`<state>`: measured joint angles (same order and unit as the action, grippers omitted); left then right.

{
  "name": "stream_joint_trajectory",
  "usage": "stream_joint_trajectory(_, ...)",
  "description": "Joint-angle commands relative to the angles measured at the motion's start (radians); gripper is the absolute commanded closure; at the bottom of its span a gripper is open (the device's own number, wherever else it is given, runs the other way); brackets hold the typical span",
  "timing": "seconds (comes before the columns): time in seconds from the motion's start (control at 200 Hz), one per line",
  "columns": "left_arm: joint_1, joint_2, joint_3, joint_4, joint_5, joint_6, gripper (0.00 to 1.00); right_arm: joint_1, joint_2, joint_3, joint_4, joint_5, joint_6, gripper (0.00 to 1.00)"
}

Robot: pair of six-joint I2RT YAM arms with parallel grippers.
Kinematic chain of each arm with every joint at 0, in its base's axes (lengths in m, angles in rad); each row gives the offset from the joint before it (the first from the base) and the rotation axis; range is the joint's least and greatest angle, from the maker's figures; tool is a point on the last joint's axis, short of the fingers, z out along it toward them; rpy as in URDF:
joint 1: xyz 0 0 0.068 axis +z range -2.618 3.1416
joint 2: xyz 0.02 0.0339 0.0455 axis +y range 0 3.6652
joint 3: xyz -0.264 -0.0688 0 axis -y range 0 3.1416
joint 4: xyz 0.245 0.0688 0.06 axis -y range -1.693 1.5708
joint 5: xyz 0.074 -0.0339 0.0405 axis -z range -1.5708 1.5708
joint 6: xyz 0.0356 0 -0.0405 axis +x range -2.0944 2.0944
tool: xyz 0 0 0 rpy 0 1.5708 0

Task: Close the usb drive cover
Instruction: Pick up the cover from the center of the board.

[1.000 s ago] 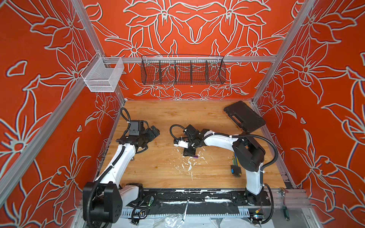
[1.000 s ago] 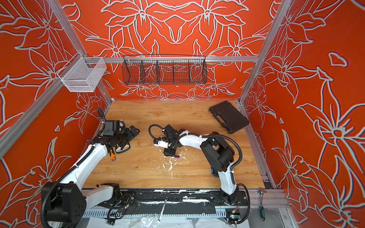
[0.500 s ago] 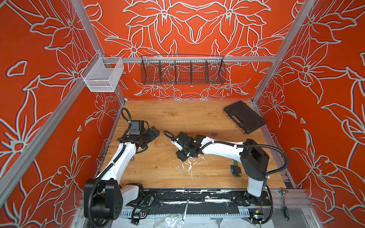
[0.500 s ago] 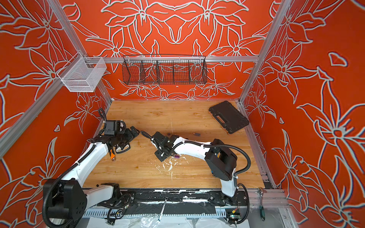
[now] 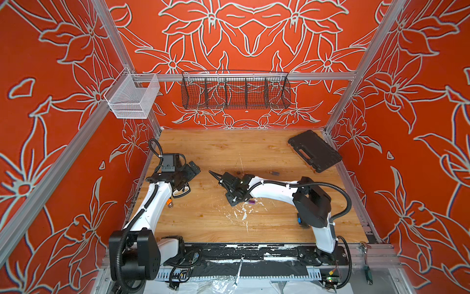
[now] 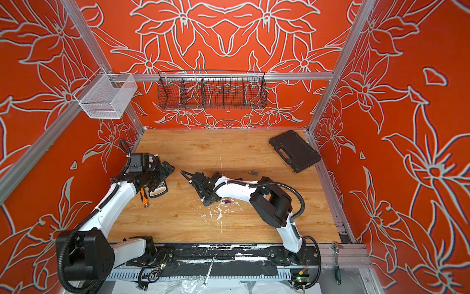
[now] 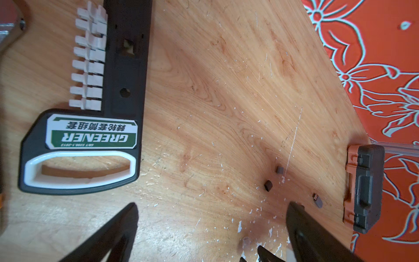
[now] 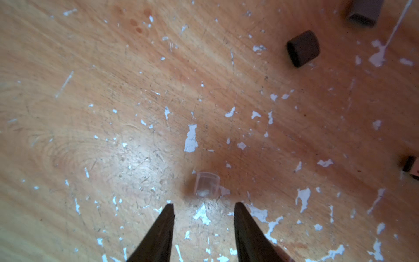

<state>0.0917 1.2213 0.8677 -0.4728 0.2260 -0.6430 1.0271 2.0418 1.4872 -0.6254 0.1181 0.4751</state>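
We find the right fingers (image 8: 166, 222) partly open, with bare desk (image 8: 90, 90) showing in the gap and nothing held. A small clear cover (image 8: 206, 184) lies on the desk just ahead of the fingertips, apart from both and not between them. In a top view a purple usb drive (image 5: 251, 202) lies on the desk just beside the right wrist, on the side toward the arm bases; we cannot tell whether the arm touches it. The cover is not on the drive. A dark cap (image 8: 302, 48) lies farther out from the clear cover, well apart from it. The left fingers (image 7: 127, 220) stand wide open and hold nothing. They hang over bare desk near a black-and-white socket holder (image 7: 79, 147) labelled GREENER. A small grey drive (image 5: 276, 173) lies apart on the far side of the right arm. A closed black case (image 5: 314, 150) lies at the far right corner of the desk.
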Motion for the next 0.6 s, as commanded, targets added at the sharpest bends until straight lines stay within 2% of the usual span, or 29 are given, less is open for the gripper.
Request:
stream_joint_trajectory(0.0,0.005,0.017,0.016,-0.015,0.015,0.013,0.01,0.001,0.027,0.031,-0.040,0.036,0.039,0.56)
stream_joint_trajectory(0.21,0.006,0.024,0.022,-0.012,0.011,0.015,0.01,0.001,0.052,0.046,-0.052,0.063,0.035,0.62)
stream_joint_trajectory(0.595,0.008,0.023,0.014,-0.006,0.015,0.003,0.01,0.001,0.080,0.054,-0.045,0.032,0.010,0.68)
